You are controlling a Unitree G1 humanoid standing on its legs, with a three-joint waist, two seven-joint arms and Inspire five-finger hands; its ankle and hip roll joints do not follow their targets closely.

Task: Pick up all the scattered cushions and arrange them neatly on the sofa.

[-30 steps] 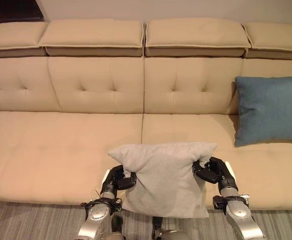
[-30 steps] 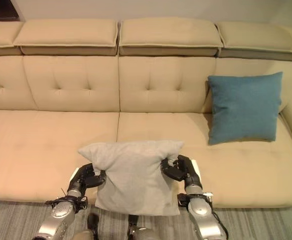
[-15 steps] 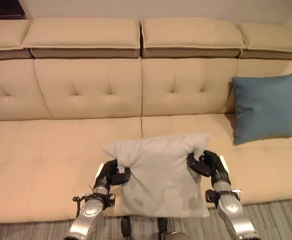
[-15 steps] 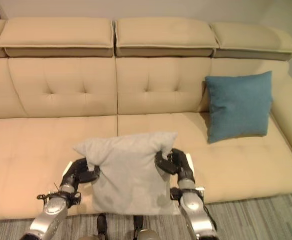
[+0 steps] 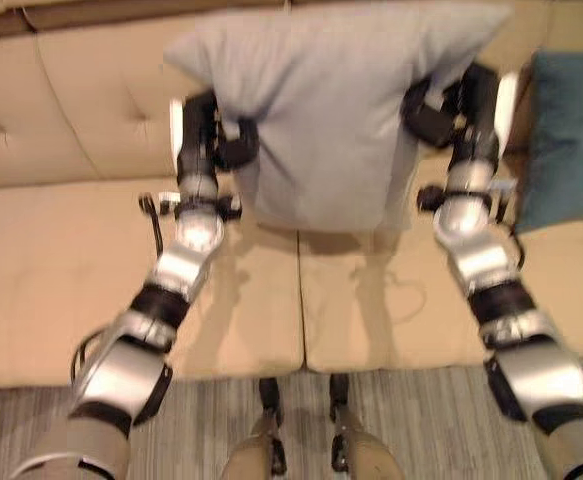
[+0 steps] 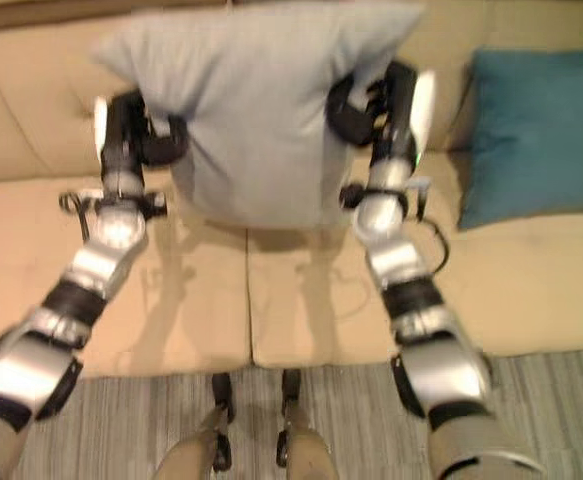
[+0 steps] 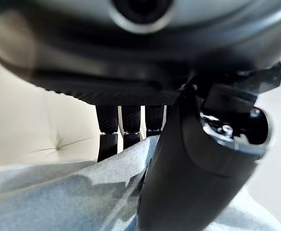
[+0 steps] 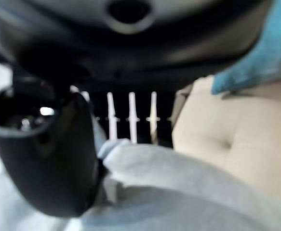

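Up high, a grey cushion (image 5: 321,110) is held in front of a beige sofa's (image 5: 51,270) backrest, clear of the seat. Its top edge is just inside the frame. The left hand (image 5: 216,135) and right hand (image 5: 451,105) each curl fingers and thumb around one of its upper side edges, pinching the fabric. A teal cushion (image 6: 541,130) leans against the backrest just beyond the right hand, partly cropped.

Right hand (image 8: 48,159) pinches grey cushion (image 8: 179,192) beside beige sofa (image 8: 236,144)
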